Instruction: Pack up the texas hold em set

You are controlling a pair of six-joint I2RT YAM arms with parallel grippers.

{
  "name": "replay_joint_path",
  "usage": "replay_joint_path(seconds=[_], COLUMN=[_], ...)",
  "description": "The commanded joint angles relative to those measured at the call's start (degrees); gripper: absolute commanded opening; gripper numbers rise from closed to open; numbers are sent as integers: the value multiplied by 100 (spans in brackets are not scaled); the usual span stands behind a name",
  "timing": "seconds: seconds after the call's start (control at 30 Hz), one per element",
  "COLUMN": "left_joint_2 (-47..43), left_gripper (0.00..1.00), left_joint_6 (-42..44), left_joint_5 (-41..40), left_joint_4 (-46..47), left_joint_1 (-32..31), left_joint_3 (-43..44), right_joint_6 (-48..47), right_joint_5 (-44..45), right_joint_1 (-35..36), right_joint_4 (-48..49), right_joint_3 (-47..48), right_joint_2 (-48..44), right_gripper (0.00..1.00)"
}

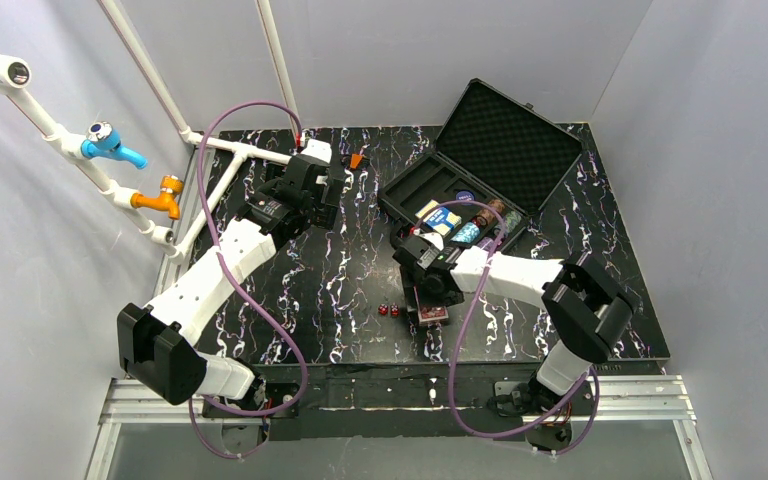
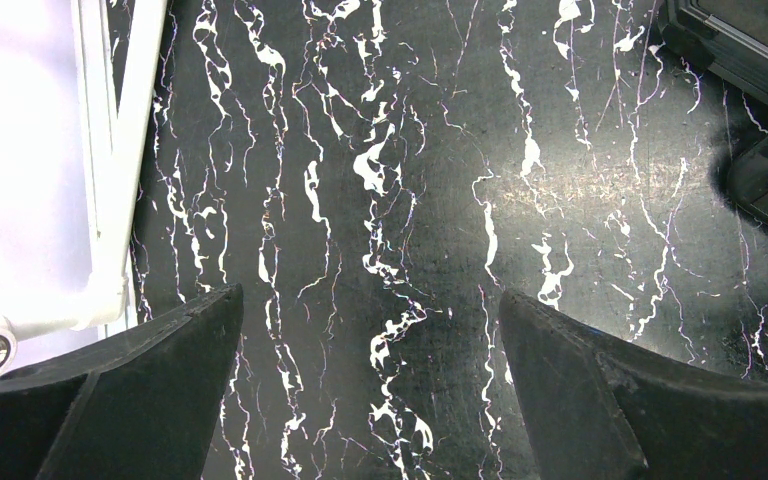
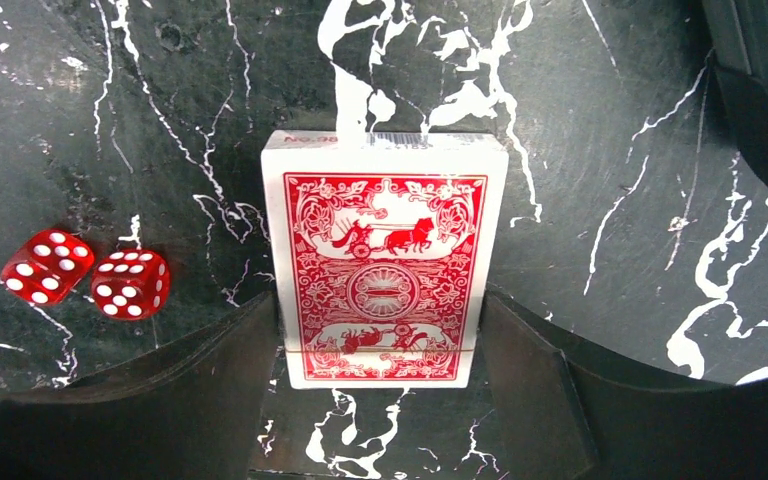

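Observation:
The black case (image 1: pixel 406 190) lies open at the back right, its foam-lined lid (image 1: pixel 508 132) tilted back. Inside it are a card deck (image 1: pixel 438 218) and coloured chip stacks (image 1: pixel 482 222). A red-backed card deck (image 3: pixel 380 250) lies flat on the table near the front; from above this red deck (image 1: pixel 433 316) is partly under the arm. My right gripper (image 3: pixel 380 340) has a finger against each long side of it. Two red dice (image 3: pixel 90 278) sit just left of the deck, and the dice (image 1: pixel 388 311) also show from above. My left gripper (image 2: pixel 370 330) hangs wide open over bare table at the back left.
White pipe frame (image 1: pixel 230 150) with blue and orange fittings runs along the left edge and shows as a pipe (image 2: pixel 110 160) in the left wrist view. A corner of the case (image 2: pixel 735 50) lies to the left gripper's right. The table's front edge (image 1: pixel 410 362) is close in front of the red deck.

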Motion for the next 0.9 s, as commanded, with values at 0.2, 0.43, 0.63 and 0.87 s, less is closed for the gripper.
replay_joint_path(seconds=[0.2,0.43,0.63,0.87], left_joint_2=[-95,-109,-111,-91], left_gripper=[99,99,99,99], left_joint_6=[21,21,21,25], left_joint_5=[-88,-85,-85,-77], left_joint_4=[-93,-93,-93,-93], left_joint_1=[25,24,24,25], left_joint_3=[-53,-57,-52,-44], right_joint_6=[183,198,185,-288], right_joint_5=[493,558,715,790], right_joint_1=[99,162,229,251], right_joint_4=[-275,-297,-408,-697], right_joint_3=[369,478,546,909], right_joint_2=[269,415,501,446], right_gripper=[85,85,76,51])
